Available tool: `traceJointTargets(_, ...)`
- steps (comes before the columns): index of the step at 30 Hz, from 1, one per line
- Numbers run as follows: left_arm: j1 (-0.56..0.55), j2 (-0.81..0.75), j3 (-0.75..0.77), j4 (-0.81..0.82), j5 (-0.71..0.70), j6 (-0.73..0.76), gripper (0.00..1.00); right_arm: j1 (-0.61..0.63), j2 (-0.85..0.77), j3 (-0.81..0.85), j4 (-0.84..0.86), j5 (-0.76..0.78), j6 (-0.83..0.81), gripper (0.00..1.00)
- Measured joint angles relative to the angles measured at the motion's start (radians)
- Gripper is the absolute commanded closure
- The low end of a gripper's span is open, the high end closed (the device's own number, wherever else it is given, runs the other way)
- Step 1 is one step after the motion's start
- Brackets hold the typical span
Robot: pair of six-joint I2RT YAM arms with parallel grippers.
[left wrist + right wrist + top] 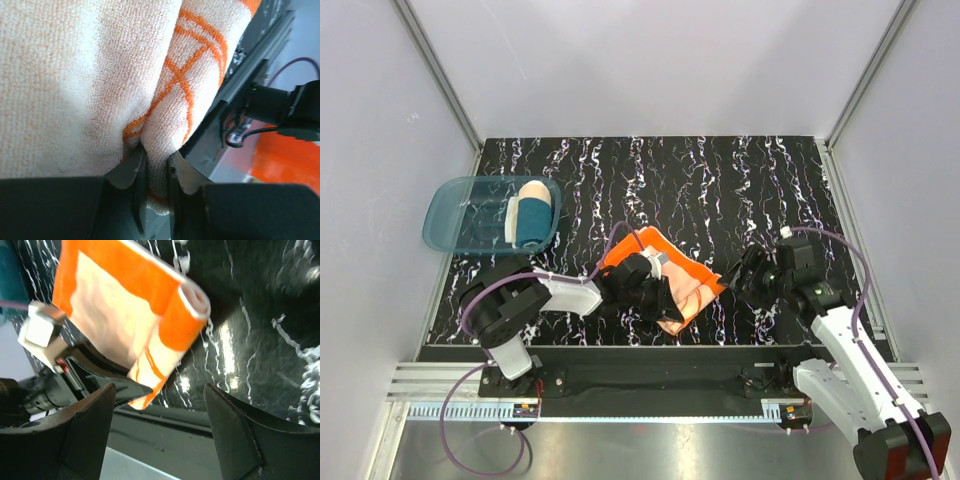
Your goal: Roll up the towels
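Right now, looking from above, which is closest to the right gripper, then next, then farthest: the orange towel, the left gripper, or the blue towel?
From the right gripper:
1. orange towel, just to its left.
2. left gripper, farther left, pinching that towel.
3. blue towel, rolled up in the tray, at the far left.

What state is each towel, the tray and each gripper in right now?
teal towel: rolled, lying in the tray.
orange towel: partly rolled, edge pinched by left gripper.
tray: holds the teal towel.
left gripper: shut on orange towel.
right gripper: open, holding nothing.
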Motion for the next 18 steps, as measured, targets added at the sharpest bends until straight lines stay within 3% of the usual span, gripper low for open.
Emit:
traceJointTargets(6,0.013,0.04,0.0,0.065,0.063,-0.084,0.95,0.079,0.006,-0.163,0.102,-0.045,0.09,0.17)
traceJointTargets(12,0.021,0.048,-0.004,0.09,0.089,-0.117,0.95,0.169,0.112,-0.219,0.257,-0.047,0.151,0.18)
traceJointTargets(18,0.025,0.063,-0.019,0.134,0.107,-0.145,0.95,0.192,0.258,-0.228,0.414,-0.037,0.179,0.3)
